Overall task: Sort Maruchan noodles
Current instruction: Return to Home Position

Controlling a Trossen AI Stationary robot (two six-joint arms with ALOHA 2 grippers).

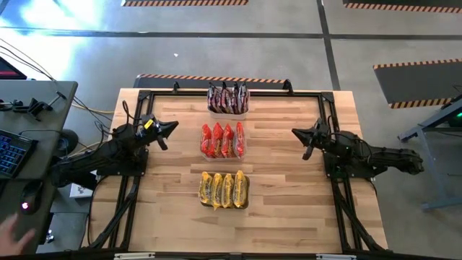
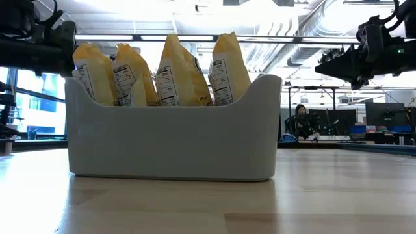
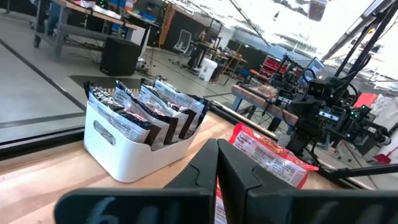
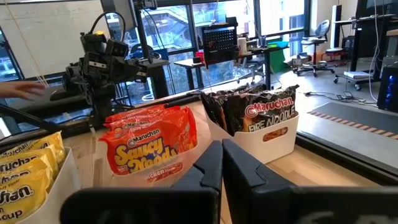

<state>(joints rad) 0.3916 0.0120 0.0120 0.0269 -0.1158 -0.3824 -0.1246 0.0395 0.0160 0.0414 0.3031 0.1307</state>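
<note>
— Left gripper (image 1: 170, 128): where is it, and is it holding anything?

— It hangs above the left part of the table (image 1: 289, 209) and points inward toward the middle. Its own wrist view shows the two dark fingers (image 3: 198, 175) pressed together with nothing between them.

— And the right gripper (image 1: 297, 133)?

— It is the mirror image. It hangs above the right part of the table and points inward, with its fingers (image 4: 250, 180) clenched on nothing. In the low view both arms show up near the top corners, raised off the table.

— Where are the noodles?

— They are in three containers set in one line down the middle of the table, between the two grippers and apart from both. At the far end, a white bin (image 3: 118, 155) holds dark brown packets (image 3: 149, 112) standing on edge. In the middle, red packets (image 4: 149, 146) printed with the Maruchan name stand side by side in a clear tub (image 4: 163, 176). At the near end, yellow packets (image 2: 172, 71) stand upright in a pale bin (image 2: 175, 140), their tops poking above its rim.

— Are the colours mixed?

— Each container shows one colour only.

— Anything beyond the table?

— A person's hand (image 1: 11, 232) shows at a side desk (image 1: 36, 108) left of the table, well apart from the arms.
</note>
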